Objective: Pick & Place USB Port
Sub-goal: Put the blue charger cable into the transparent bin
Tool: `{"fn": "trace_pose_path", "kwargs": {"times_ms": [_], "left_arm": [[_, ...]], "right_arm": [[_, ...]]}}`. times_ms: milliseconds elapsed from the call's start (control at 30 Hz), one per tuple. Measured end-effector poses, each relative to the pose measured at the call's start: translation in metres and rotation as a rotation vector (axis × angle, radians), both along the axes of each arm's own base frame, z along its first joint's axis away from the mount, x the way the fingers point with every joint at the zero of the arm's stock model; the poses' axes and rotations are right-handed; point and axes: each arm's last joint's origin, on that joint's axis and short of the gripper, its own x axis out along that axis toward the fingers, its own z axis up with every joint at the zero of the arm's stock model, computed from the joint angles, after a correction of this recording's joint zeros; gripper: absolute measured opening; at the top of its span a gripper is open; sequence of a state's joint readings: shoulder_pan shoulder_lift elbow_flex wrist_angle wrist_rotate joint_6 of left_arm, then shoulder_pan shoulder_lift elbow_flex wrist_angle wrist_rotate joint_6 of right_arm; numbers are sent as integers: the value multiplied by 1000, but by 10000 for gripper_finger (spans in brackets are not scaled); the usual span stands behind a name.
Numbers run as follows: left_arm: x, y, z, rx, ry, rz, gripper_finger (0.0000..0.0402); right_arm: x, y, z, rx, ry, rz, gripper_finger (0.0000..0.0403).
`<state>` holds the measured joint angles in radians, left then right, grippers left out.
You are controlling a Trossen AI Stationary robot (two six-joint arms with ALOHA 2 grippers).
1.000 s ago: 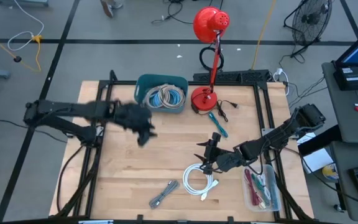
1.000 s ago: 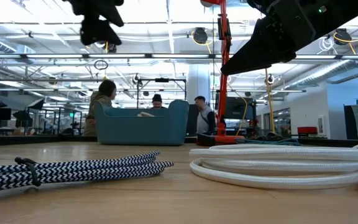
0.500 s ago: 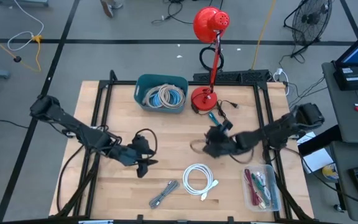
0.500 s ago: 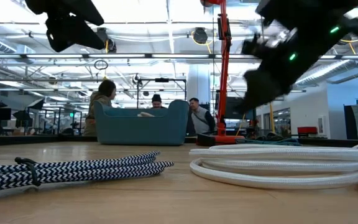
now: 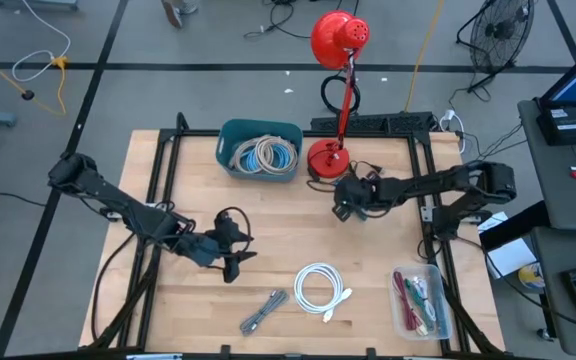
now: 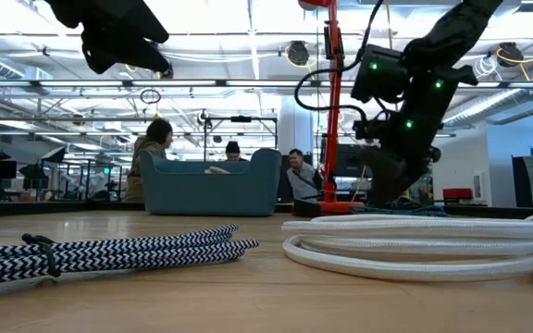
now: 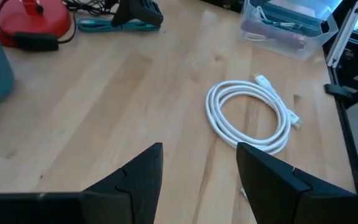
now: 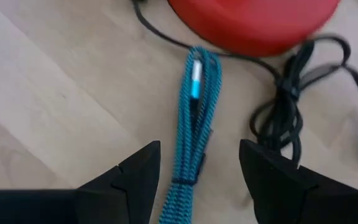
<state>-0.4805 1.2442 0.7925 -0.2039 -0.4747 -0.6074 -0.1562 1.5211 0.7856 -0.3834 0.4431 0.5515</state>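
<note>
A teal braided USB cable (image 8: 194, 124), tied in a long bundle, lies flat on the table beside the red lamp base (image 8: 253, 18). My right gripper (image 8: 197, 180) hangs over it, open, one finger on either side and clear of it. A white coiled cable (image 5: 320, 290) lies near the table's front. My left gripper (image 5: 236, 258) hovers to the left of it, open and holding nothing; the coil (image 7: 250, 115) shows ahead of its fingers. A black-and-white braided cable (image 5: 263, 312) lies at the front edge.
A blue bin (image 5: 260, 150) with coiled cables stands at the back. A clear box (image 5: 418, 300) of small cables sits at the front right. A black lamp cord (image 8: 284, 118) lies bunched next to the teal cable. People show in the room behind the table.
My left gripper swung from beside the blue bin toward the table's near edge and sank, then kept still. My right gripper went from beside the white coil toward the far edge, tipped steeply down, and now hangs over the teal cable by the lamp base. No cable moved.
</note>
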Motion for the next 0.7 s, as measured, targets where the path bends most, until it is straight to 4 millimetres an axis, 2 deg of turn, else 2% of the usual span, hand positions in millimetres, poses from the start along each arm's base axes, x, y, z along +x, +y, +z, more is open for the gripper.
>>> {"fn": "trace_pose_path", "kwargs": {"times_ms": [233, 367, 500, 633, 700], "left_arm": [[-2, -3, 0, 38, -13, 16, 207], [-3, -4, 1, 43, -17, 16, 207], [-3, -4, 1, 58, -21, 26, 207], [-3, -3, 1, 73, -25, 36, 207], [-3, -3, 1, 81, -25, 40, 207]], "right_arm": [[-18, -5, -18, 46, 48, -64, 209], [-27, -6, -26, 78, 50, -103, 190], [-29, -4, -29, 122, 53, -88, 127], [-22, 3, -26, 135, 1, -22, 32], [-20, 7, -23, 131, -27, 24, 19]]}}
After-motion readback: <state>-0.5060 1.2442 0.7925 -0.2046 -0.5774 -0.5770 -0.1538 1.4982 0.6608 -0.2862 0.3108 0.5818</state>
